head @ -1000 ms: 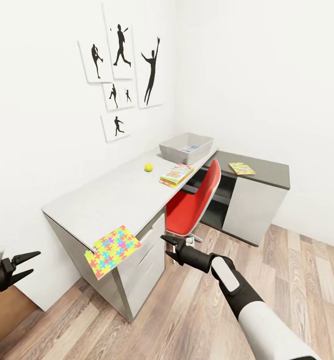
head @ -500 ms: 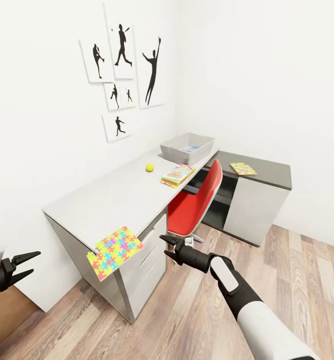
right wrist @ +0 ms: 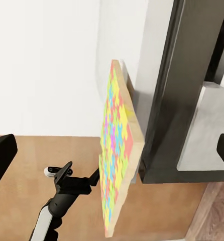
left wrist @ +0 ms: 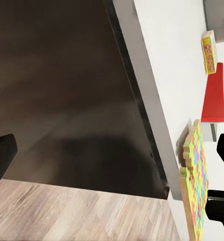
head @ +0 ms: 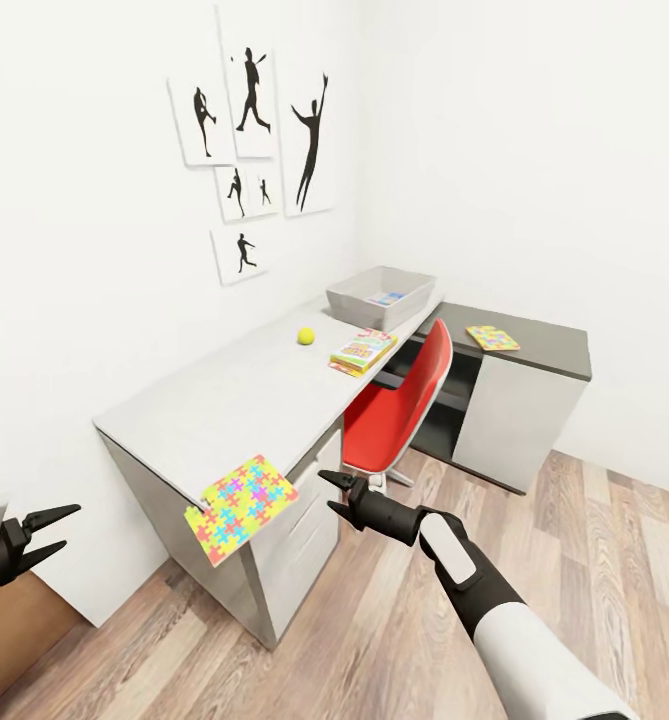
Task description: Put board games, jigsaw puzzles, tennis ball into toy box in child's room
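We saw the toy box (head: 379, 297) at the far end of the grey table (head: 234, 385), its inside mostly hidden by its walls; only a bit of a light blue board game (head: 386, 298) showed in it. Another board game (head: 362, 351) lay flat near the table's front edge beside the red chair (head: 399, 400), long axis running toward the toy box; its cover print was too small to read. The tennis ball (head: 305, 336) sat mid-table, apart from both.

One puzzle (head: 241, 507) lay flat on the near corner of the table, part of it sticking out past the tabletop edge. In the right wrist view that puzzle (right wrist: 116, 150) showed almost edge-on against the table's end panel. A second puzzle (head: 493, 338) lay flat on the lower dark desk (head: 534, 345), its pattern too small to make out.

The right gripper (head: 334, 493) hovered just beside the drawers (head: 309, 520), fingers spread, nothing between them, pointing at the overhanging puzzle. The left gripper (head: 56, 530) was low at the view's left edge, arm cut off, fingers parted and empty, well apart from the table.
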Robot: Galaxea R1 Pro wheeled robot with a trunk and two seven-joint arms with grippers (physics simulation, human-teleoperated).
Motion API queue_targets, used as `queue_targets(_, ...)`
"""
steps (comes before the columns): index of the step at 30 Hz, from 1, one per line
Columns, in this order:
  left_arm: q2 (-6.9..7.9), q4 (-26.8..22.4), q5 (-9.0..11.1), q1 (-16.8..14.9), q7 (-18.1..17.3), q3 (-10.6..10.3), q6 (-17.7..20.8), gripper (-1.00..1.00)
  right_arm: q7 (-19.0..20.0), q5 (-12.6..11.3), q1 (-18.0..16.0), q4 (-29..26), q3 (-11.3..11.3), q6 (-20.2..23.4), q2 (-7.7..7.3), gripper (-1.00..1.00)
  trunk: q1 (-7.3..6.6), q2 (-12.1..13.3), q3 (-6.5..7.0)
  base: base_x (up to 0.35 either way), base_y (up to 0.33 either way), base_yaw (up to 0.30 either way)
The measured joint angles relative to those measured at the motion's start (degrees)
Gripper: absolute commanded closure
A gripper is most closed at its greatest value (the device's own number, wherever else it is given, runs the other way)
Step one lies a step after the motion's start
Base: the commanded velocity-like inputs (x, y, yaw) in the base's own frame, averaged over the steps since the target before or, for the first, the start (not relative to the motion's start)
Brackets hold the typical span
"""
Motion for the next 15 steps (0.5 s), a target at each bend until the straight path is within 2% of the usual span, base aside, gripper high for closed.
queue_targets(15,-0.02,0.2,0.0,0.0,0.0,0.0,0.0,-1.00,0.0,0.0,0.0,0.0,0.0,-0.1,0.01,-1.00,0.00,0.0,0.00,0.002,0.006,0.000)
